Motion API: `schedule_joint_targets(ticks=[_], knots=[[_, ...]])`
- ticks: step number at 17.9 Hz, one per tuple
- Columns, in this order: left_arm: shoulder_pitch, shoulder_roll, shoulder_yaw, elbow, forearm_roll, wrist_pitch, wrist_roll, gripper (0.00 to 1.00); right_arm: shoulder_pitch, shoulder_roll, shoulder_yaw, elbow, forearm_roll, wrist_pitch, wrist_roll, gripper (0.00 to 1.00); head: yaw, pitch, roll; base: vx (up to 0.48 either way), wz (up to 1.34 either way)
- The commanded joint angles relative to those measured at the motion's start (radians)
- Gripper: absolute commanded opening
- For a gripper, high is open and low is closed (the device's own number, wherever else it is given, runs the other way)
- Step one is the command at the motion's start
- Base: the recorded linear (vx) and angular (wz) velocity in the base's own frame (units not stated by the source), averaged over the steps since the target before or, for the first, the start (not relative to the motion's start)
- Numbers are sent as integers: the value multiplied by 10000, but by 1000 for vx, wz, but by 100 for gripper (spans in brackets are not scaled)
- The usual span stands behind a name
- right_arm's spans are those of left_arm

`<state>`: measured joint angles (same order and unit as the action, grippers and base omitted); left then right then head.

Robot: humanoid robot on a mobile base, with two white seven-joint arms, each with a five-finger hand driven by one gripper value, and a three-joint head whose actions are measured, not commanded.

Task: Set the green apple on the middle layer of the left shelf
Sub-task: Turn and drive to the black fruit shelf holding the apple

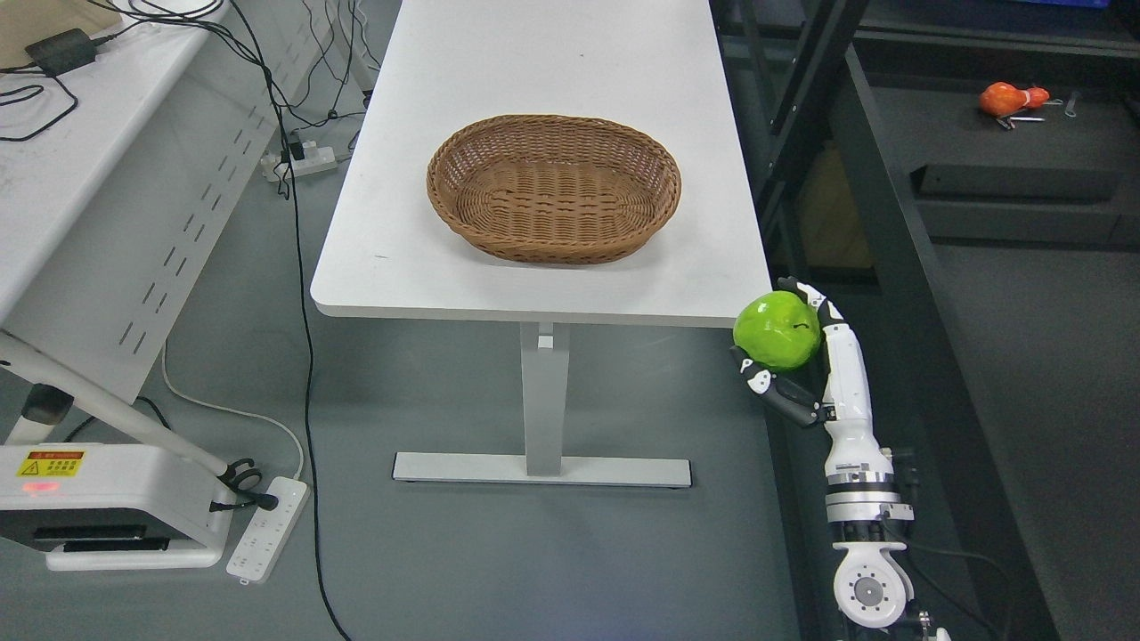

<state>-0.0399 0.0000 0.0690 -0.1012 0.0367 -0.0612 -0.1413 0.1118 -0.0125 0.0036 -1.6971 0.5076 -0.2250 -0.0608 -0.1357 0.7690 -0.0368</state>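
The right hand [806, 356] is gripping the green apple [777, 331], with its fingers curling around the fruit from the right and from below. The thumb [757, 378] is pressing against the lower left side of the apple, and one fingertip is showing over the top of it. The right arm is entering from the lower right of the head view and is rising nearly straight up the picture, with the white forearm and its round wrist joint below the hand.

The apple is showing just below the front right corner of the white table [552, 71], overlapping the table's front edge in this view. Whether it is touching the edge cannot be determined.

A brown wicker basket [553, 239] is sitting on the table, towards the front and about midway between the left and right edges, and it is holding nothing. To the right of the table, a dark shelf frame [891, 223] is standing, and an orange object [1006, 98] is lying on a dark surface at the upper right; its kind cannot be made out.

On the grey floor at the lower left, a white power strip [267, 530] is lying beside a white machine base [116, 503] that is bearing a yellow warning label. Black cables [303, 356] are hanging down from the white bench [80, 160] at the left and running across the floor.
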Motion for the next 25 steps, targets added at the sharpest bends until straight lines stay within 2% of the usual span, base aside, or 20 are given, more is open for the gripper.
schedule_joint_targets(ticks=[1, 25], knots=[[0, 175, 1, 0, 1, 29, 1, 100, 339, -49, 577, -194, -13, -21, -21, 0, 0, 0, 0, -172, -244], [0, 175, 1, 0, 1, 29, 1, 100, 446, -49, 685, -148, -44, 25, 10, 0, 0, 1, 0, -245, 35]])
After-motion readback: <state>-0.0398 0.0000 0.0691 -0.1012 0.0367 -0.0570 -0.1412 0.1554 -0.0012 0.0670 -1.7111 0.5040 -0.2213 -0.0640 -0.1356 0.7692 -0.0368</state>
